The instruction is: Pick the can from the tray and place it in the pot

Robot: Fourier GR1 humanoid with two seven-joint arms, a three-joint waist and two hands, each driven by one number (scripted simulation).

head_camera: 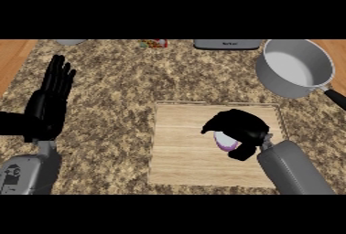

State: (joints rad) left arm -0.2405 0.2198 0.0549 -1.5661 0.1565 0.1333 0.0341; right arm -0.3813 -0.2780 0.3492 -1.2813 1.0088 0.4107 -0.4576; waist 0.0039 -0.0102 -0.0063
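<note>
On the light wooden tray point(182, 155) lies the can point(225, 141), of which only a purple and white patch shows under my right hand point(236, 124). That hand's fingers and thumb curl round the can and hide most of it. The grey pot point(295, 67) with a pale inside stands at the back right of the counter, its black handle point(334, 98) pointing to the right edge. My left hand point(49, 103) rests open at the left side, fingers up, far from the tray.
The speckled stone counter point(115, 82) carries a grey appliance point(227, 44) at the back middle, a small colourful item point(154, 44) beside it and a grey rim point(69, 42) at the back left. Wood strips border the counter on both sides.
</note>
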